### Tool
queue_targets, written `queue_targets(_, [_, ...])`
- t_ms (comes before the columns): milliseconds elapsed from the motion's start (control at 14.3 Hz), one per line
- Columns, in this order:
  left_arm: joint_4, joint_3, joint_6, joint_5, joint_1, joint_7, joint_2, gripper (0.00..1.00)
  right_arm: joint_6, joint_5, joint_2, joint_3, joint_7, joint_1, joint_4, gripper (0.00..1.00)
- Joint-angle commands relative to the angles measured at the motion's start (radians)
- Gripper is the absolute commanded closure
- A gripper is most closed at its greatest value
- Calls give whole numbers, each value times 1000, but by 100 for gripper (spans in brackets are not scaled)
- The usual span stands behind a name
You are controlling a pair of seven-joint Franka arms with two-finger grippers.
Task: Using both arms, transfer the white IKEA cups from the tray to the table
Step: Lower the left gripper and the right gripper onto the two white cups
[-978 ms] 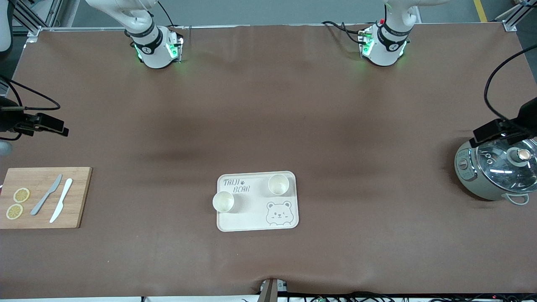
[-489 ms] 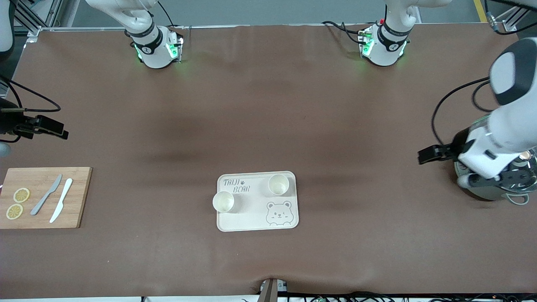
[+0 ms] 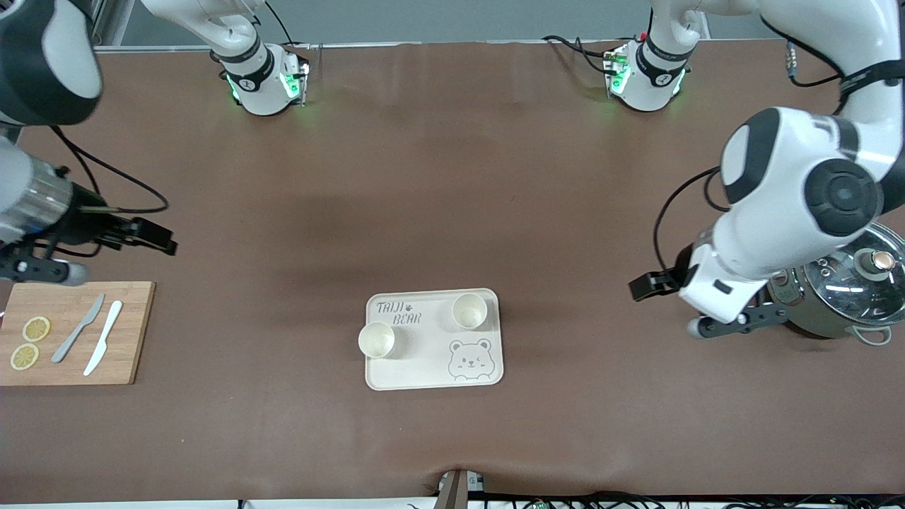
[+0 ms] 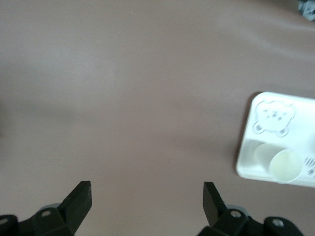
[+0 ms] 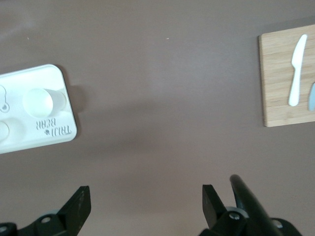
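Note:
Two white IKEA cups stand upright on the bear-printed tray (image 3: 424, 367). One cup (image 3: 376, 340) is at the tray's edge toward the right arm's end. The other cup (image 3: 469, 311) is at a farther corner. My left gripper (image 4: 146, 196) is open and empty; its hand (image 3: 735, 322) hangs over bare table between the pot and the tray. The left wrist view shows the tray (image 4: 305, 113) and one cup (image 4: 285, 165). My right gripper (image 5: 145, 199) is open and empty; its hand (image 3: 42, 270) is over the table by the cutting board. The right wrist view shows the tray (image 5: 29, 78) and a cup (image 5: 42, 102).
A grey-green pot with glass lid (image 3: 841, 297) stands at the left arm's end. A wooden cutting board (image 3: 134, 332) with two lemon slices and two knives lies at the right arm's end; it also shows in the right wrist view (image 5: 280, 78).
Both arms have swung in from the table's ends toward the middle. The left hand has come off the pot toward the tray. The cups and tray have not moved.

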Motion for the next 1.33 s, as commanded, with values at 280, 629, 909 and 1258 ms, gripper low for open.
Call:
queue_targets(280, [16,8,161,-3,-141,-284,102,0,176,13,174,-9,247,156,65,0])
queue_targets(629, [18,14,313,1,-225,-436,183,0,285,13,263,-9,306,201,65,0])
queue_targets(909, [21,19,436,4,-293,-520,255,0,400,14,336,-9,321,219,65,0])
queue_targets(1258, [19,17,477,52,-345,-543,333,0,596,13,459,-9,330,259,65,0])
